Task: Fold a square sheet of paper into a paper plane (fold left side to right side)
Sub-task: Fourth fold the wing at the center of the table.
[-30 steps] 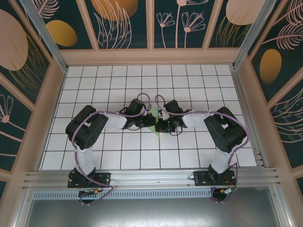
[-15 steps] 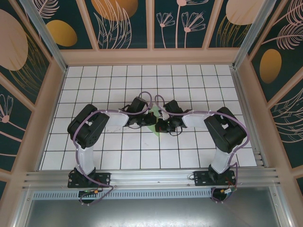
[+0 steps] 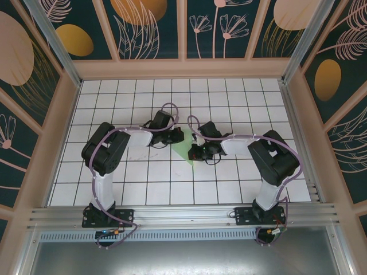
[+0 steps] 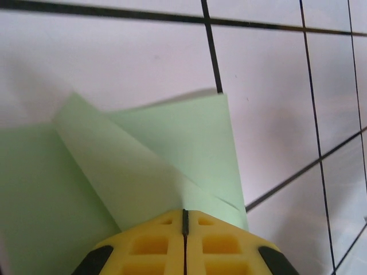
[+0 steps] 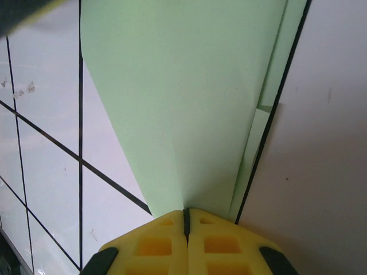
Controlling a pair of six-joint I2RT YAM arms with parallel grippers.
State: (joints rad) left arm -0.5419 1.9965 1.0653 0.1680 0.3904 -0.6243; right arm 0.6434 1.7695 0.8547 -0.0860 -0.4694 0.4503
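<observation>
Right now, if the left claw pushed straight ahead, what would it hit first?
The folded green paper: it lies right at the left gripper's closed tips, seemingly already pinched. Beyond it comes white tiled floor, though depth is unclear.

Lab test cell: aluminium frame, gridded floor.
</observation>
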